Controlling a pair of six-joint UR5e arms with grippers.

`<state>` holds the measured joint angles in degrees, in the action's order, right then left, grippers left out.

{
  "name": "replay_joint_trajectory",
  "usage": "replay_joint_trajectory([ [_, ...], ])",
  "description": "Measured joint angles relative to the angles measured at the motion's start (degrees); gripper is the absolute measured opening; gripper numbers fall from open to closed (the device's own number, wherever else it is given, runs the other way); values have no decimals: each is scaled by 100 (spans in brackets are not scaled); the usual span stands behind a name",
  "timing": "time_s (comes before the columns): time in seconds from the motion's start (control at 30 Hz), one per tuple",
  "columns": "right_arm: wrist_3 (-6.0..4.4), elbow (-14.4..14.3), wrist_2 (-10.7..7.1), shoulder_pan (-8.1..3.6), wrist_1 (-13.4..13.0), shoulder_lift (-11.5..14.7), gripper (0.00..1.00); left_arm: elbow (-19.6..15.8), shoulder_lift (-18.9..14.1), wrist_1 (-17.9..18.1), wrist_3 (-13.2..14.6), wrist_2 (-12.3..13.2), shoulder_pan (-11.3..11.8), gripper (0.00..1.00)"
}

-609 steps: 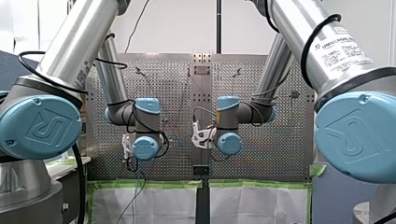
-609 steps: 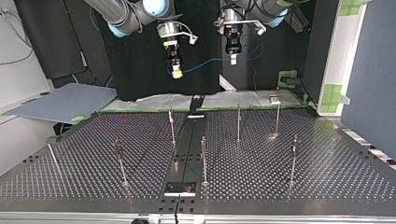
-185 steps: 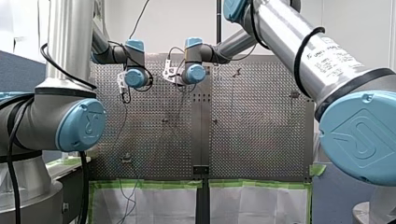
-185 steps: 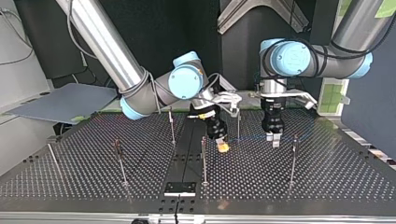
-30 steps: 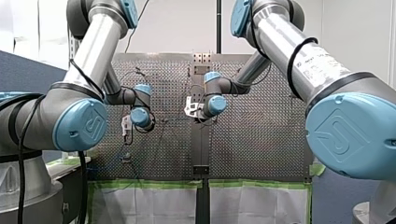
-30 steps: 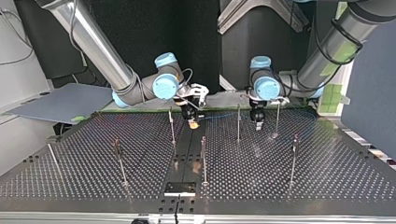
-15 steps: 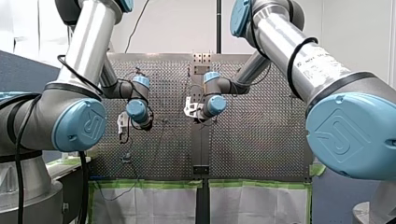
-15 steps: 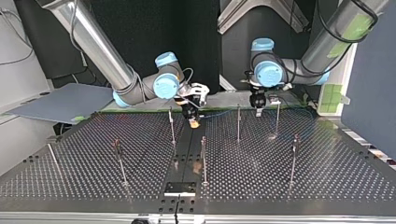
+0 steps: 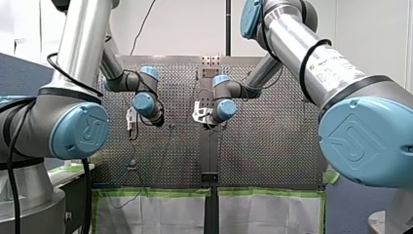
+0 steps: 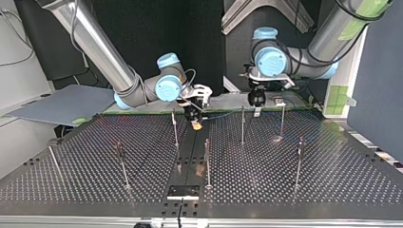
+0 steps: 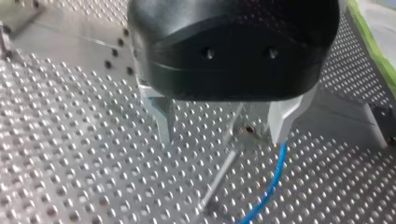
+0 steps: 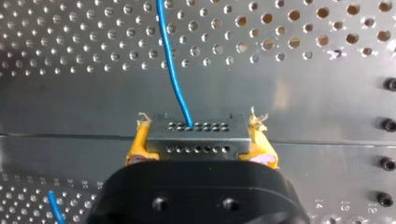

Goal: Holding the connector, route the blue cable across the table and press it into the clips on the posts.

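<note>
My right gripper (image 12: 201,156) is shut on the grey connector (image 12: 196,136), which sits between its yellow pads (image 12: 137,144). The blue cable (image 12: 170,70) leaves the connector's face and runs ahead over the perforated table. In the top view that gripper (image 10: 195,124) hangs low by the central rail, and the cable (image 10: 223,114) stretches toward a thin post (image 10: 243,124). My left gripper (image 11: 222,126) is open, its metal fingers (image 11: 161,119) holding nothing. The blue cable (image 11: 275,177) passes just under one fingertip, beside a post (image 11: 224,172). In the top view it (image 10: 256,112) hovers behind the posts.
Several thin clip posts (image 10: 207,161) stand across the table, one (image 10: 299,161) at the top view's right and one (image 10: 121,161) at its left. A black plate (image 10: 183,191) sits at the near edge. A small bracket (image 10: 278,100) lies by the far edge.
My left gripper has lifted and drawn back from between the posts toward the far edge of the top view. My right gripper has stayed put with the connector.
</note>
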<state>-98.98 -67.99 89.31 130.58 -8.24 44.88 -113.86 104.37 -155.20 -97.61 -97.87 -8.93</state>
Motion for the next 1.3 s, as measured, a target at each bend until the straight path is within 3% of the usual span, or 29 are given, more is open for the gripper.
replay_joint_trajectory([
  [0.23, 5, 0, 0, -59, 67, 0, 0, -2, -40, -105, -32, -46, -358, 100],
  [0.63, 1, 0, 0, -138, 93, 1, 0, 8, 107, 317, -230, -128, -985, 100],
  [0.93, -6, 0, 0, -196, 94, 2, 0, 153, 459, 689, -430, -414, -1046, 100],
  [1.3, -12, -1, 8, -226, 85, 0, 0, 472, 847, 831, -479, -491, -1102, 100],
])
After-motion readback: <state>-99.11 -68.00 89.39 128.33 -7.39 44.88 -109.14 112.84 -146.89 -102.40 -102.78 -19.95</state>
